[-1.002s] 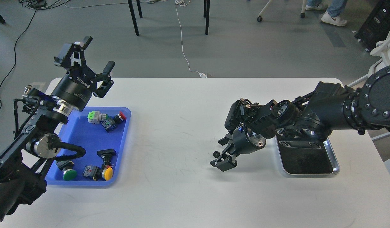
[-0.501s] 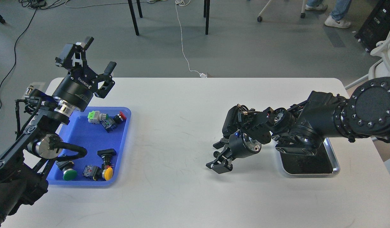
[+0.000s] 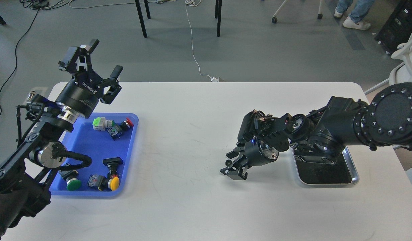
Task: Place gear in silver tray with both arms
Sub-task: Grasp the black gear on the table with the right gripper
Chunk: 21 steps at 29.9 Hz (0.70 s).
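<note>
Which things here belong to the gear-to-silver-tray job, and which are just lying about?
Job:
small black gear
right gripper, around the gear
left gripper, open, raised
silver tray

Lying about:
blue tray
push buttons in the blue tray

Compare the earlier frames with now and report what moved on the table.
The right end effector shifted slightly left and down toward the small black gear, its fingers now on either side of it; whether it has closed on the gear cannot be told. The gear itself has not visibly moved. The left end effector, blue tray with its push buttons, and silver tray stayed put.
</note>
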### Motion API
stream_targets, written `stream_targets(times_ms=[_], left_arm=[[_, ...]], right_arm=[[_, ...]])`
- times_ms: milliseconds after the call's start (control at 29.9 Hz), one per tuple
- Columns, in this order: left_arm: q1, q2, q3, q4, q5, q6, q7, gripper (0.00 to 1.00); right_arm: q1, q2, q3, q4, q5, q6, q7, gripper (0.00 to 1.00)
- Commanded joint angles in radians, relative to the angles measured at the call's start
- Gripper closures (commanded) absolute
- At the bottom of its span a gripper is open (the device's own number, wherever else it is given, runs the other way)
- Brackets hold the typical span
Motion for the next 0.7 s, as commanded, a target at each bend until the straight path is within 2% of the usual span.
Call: stream_targets(times_ms=[0,100,200,301,367,668], left_arm=[[0.000,-0.001,-0.001,0.000,0.000,0.001,-0.002,0.02],[0.000,-0.001,-0.001,0.000,0.000,0.001,0.000,0.02],[0.000,0.000,-0.001,0.000,0.000,0.001,0.000,0.02],[0.000,0.001,-0.001,0.000,0.000,0.001,0.000,0.02],[0.000,0.001,-0.001,0.000,0.000,0.001,0.000,0.02],[0.000,-0.001,-0.001,0.000,0.000,-0.001,0.000,0.02]], right_arm=[[-0.003,-0.001,-0.002,-0.009,0.002,0.000,0.000,0.43],[-0.005,-0.001,-0.002,-0.009,0.003,0.000,0.000,0.45],[-0.005,0.000,-0.002,-0.009,0.003,0.000,0.000,0.54],[-0.005,-0.001,-0.002,-0.009,0.003,0.000,0.000,0.59],[-0.005,-0.001,-0.014,-0.009,0.003,-0.002,0.000,0.67],[-0.005,-0.007,-0.023,-0.009,0.008,-0.002,0.000,0.80]])
